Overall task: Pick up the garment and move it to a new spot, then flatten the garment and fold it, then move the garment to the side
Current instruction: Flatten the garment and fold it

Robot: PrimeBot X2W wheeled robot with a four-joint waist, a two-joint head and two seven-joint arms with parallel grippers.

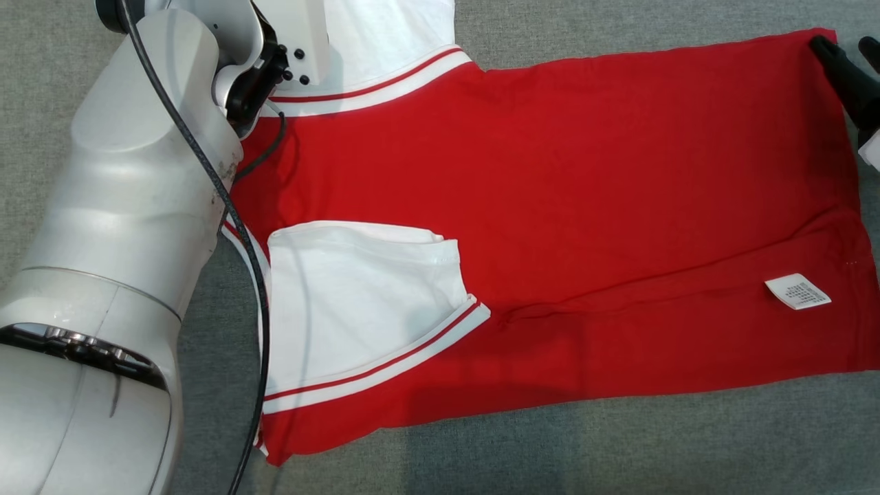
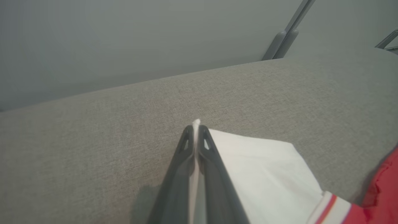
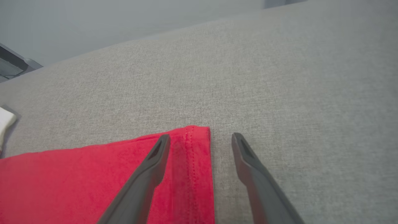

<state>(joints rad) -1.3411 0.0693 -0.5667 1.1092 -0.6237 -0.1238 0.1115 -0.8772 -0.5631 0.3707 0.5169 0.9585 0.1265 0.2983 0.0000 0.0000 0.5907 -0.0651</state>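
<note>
Fingers of the left gripper [image 2: 196,127] press together on a thin fold of the white far sleeve [image 2: 264,168], a sliver of cloth showing past the tips, low over the grey woven surface [image 2: 93,140]. Behind that surface's far edge stands a plain grey wall [image 2: 124,37], with a grey metal strut [image 2: 284,40] leaning against it. At the other end, the right gripper [image 3: 200,138] is spread wide and holds nothing. It straddles the hemmed corner of the garment [image 1: 584,172], one finger over the red cloth and the other over bare surface just beside the edge. Whether either finger touches down cannot be told. From the head view, the left arm [image 1: 130,206] runs as a pale, bulky forearm from the lower left up to the far sleeve at the top, and a black cable [image 1: 206,172] trails along it. The arm covers the shoulder end of the garment, a red T-shirt with white sleeves and red-striped white trim. It lies spread flat across the middle of the surface, hem toward the right. The near sleeve [image 1: 357,302] is folded in over the red body. A white care label [image 1: 797,291] lies on the red cloth near the hem, well apart from both grippers.
</note>
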